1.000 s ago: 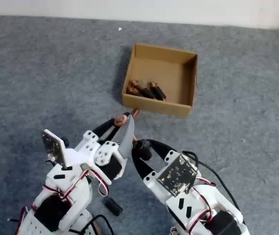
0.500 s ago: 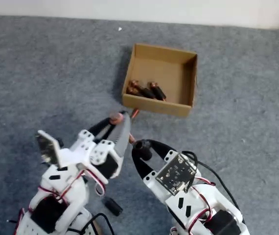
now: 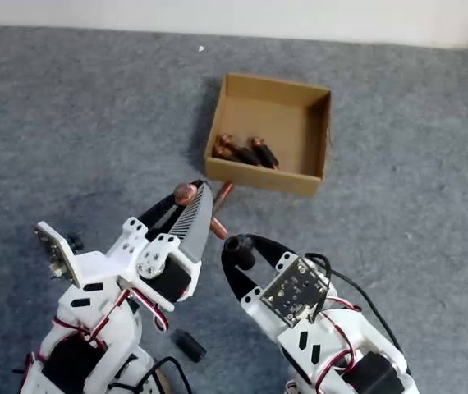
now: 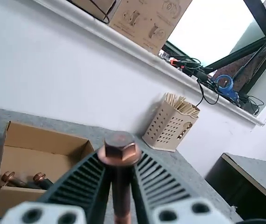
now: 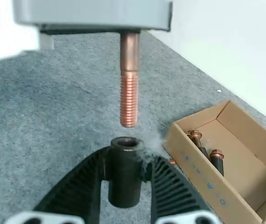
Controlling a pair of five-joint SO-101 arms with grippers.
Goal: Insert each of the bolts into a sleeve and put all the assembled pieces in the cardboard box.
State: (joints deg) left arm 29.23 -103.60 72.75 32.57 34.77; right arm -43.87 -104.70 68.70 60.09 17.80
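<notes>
The left gripper, clamping the copper hex-head bolt, is swinging leftward and lining its tip up over the black cylindrical sleeve that the right gripper is gripping. Insertion's probably coming next.

Grey felt is covering the bench, running up to a white wall. A beige slotted holder is standing by that wall, holding wooden sticks. Printed cartons and black cables are sitting on the ledge above.

Wht arms, blk ribbed tools
</notes>
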